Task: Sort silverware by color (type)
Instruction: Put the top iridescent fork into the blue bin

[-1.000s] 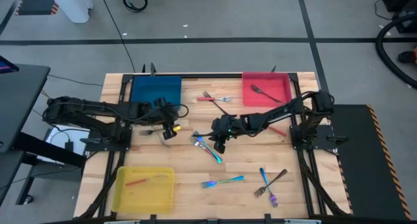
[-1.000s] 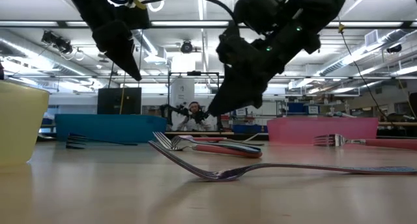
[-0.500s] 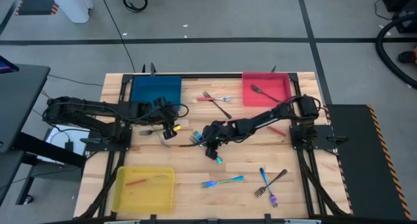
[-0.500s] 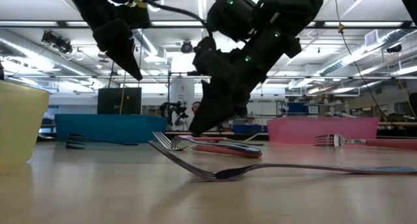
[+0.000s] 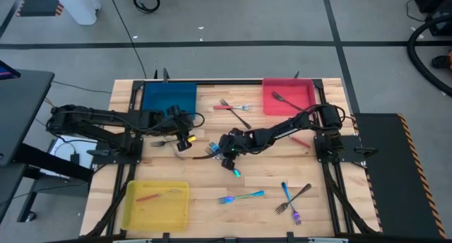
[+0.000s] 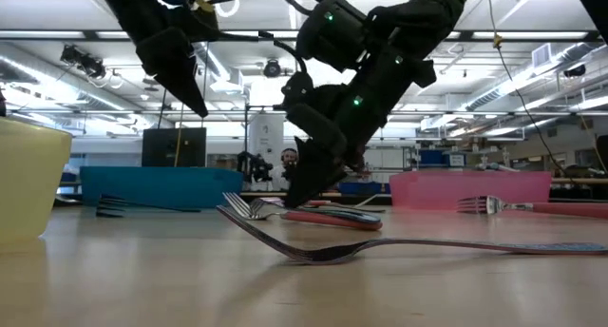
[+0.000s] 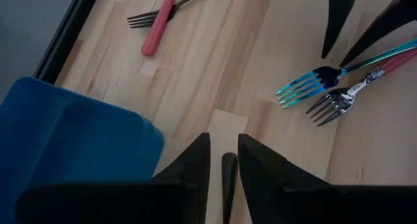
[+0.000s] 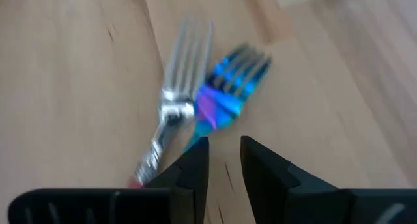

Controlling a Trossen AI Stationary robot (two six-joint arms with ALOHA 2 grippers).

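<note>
A: Where is the right claw (image 5: 227,158)?

B: Low over the middle of the table (image 5: 212,193), its fingers a narrow gap apart and holding nothing, just above an iridescent fork (image 8: 225,97) and a red-handled fork (image 8: 171,113) lying side by side and touching.

A: And the left claw (image 5: 185,140)?

B: Waiting near the blue tray (image 5: 168,97), a dark slim utensil (image 7: 229,178) on the table below its nearly closed fingers.

A: How will the iridescent fork handle?

B: Probably light, stiff and slippery. I'd pinch the handle where it lies clear of its neighbour.
</note>
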